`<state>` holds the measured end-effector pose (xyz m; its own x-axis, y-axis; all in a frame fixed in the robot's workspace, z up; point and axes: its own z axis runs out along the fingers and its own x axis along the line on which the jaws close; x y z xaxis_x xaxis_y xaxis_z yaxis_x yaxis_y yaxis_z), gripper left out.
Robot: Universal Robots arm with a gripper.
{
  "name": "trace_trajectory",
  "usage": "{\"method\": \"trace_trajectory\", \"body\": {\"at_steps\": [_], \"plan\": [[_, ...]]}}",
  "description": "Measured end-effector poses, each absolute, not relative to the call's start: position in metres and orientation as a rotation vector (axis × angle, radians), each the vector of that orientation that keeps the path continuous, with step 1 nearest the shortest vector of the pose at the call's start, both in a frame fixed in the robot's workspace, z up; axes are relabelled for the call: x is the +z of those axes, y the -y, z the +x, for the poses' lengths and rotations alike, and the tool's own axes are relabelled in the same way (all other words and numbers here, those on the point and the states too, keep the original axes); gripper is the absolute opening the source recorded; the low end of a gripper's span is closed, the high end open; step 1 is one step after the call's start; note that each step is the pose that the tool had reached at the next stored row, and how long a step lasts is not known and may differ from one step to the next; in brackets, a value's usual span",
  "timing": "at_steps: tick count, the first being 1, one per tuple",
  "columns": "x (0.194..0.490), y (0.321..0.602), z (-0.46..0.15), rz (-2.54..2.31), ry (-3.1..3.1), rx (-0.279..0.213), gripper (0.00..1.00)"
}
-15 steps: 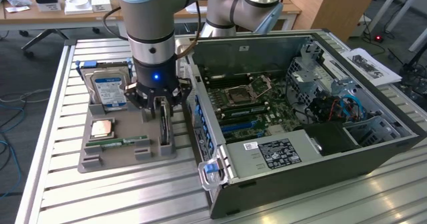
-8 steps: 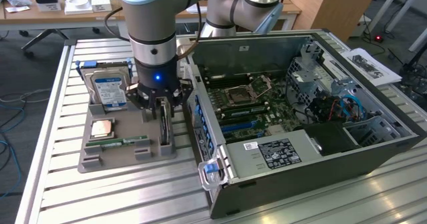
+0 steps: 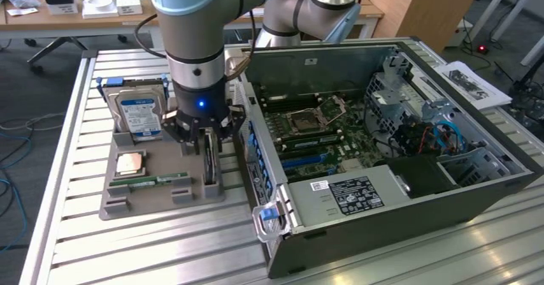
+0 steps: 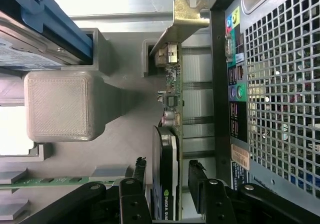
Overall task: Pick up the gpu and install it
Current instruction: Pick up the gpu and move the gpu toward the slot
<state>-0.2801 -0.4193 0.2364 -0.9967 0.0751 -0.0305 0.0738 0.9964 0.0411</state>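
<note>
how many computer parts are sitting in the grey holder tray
4: hard drive at the far end, cpu in the middle, memory stick just nearer, gpu on edge along the side by the pc case; the arm may hide another.

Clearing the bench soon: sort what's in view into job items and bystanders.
Job: thin dark expansion card with silver bracket, standing in the grey tray; open black computer case.
Lying about: silver hard drive with blue label; narrow green memory stick; square coppery chip.
</note>
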Motion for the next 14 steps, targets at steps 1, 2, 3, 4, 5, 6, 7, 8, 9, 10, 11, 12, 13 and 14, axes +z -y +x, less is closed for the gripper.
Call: {"method": "trace_trajectory", "body": {"at_steps": [1, 2, 3, 4, 5, 6, 7, 8, 9, 10, 11, 12, 13, 14], "plan": [[0.2363, 0.4193, -0.2801, 0.116, -3.107, 0.062, 0.47], [0.2363, 0.4193, -0.2801, 0.116, -3.107, 0.062, 0.47], [0.2359, 0.4189, -0.2801, 0.116, -3.107, 0.062, 0.47], [0.2355, 0.4182, -0.2801, 0.116, -3.107, 0.062, 0.47], [0.2352, 0.4173, -0.2801, 0.116, -3.107, 0.062, 0.47], [0.2348, 0.4162, -0.2801, 0.116, -3.107, 0.062, 0.47], [0.2345, 0.4154, -0.2801, 0.116, -3.107, 0.062, 0.47], [0.2341, 0.4152, -0.2801, 0.116, -3.107, 0.062, 0.47], [0.2334, 0.4152, -0.2801, 0.116, -3.107, 0.062, 0.47], [0.2325, 0.4152, -0.2801, 0.116, -3.107, 0.062, 0.47], [0.2316, 0.4152, -0.2801, 0.116, -3.107, 0.062, 0.47], [0.2310, 0.4152, -0.2801, 0.116, -3.107, 0.062, 0.47], [0.2309, 0.4152, -0.2802, 0.116, -3.107, 0.062, 0.47], [0.2307, 0.4152, -0.2802, 0.116, -3.107, 0.062, 0.47]]}}
